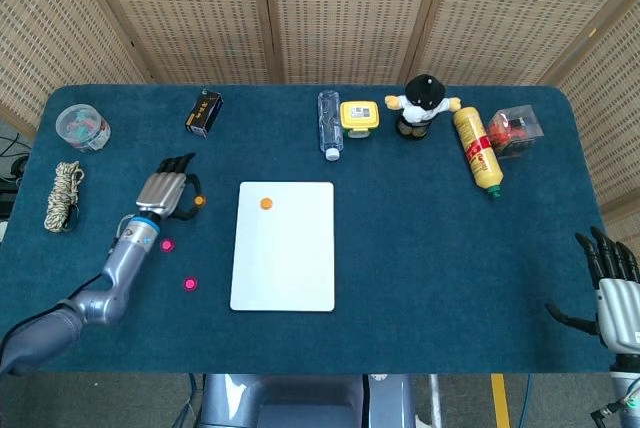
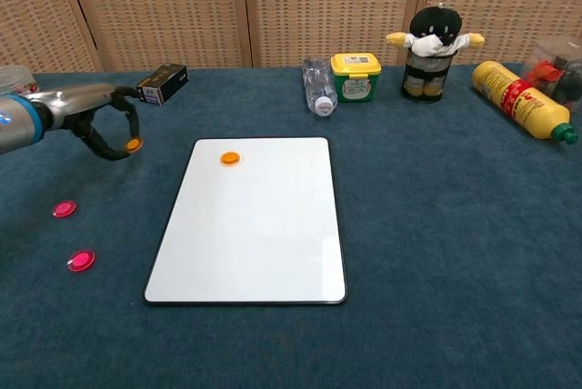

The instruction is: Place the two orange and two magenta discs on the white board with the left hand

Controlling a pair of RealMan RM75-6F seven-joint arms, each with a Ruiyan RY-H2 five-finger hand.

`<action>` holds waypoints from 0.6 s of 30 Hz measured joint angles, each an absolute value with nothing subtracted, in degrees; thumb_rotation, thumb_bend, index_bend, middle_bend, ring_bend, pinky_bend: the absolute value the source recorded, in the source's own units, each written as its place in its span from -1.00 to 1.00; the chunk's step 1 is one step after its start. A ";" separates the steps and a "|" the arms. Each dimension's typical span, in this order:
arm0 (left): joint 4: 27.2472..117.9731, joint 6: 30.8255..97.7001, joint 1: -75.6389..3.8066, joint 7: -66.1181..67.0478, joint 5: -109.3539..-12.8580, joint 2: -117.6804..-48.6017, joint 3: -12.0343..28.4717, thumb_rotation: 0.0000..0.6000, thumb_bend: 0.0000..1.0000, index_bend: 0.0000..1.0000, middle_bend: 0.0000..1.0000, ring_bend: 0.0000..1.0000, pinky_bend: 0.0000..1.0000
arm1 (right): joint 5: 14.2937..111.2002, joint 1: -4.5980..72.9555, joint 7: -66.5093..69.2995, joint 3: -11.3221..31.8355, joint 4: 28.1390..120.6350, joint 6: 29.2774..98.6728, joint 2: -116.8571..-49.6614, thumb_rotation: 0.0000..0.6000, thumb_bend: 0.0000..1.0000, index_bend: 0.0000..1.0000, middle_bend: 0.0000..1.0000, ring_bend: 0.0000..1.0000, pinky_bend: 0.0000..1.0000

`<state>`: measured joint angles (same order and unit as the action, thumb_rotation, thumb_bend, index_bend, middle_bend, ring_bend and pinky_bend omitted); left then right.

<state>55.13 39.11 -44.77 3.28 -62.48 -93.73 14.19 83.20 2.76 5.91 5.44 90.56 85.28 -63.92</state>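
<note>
Felt table (image 1: 420, 238); left hand (image 2: 105, 116) pinches round orange disc (image 2: 134, 144).

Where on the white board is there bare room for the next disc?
The white rectangular board is bare below the orange disc lying near its top-left corner. The left hand, pinching a second orange disc, approaches from the board's left.

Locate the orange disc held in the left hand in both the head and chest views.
Head view: orange disc at the left hand fingertips, just left of the white board.
Chest view: orange disc pinched by the left hand, left of the board's top corner.
Shared landmark: black box behind it.
</note>
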 measured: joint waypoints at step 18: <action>48.92 31.68 -62.97 12.28 -53.41 -106.40 19.74 1.00 -0.36 0.14 -1.00 -1.00 -1.00 | 82.74 2.76 7.83 5.53 90.66 84.74 -63.54 1.00 -1.00 -1.00 -1.00 -1.00 -1.00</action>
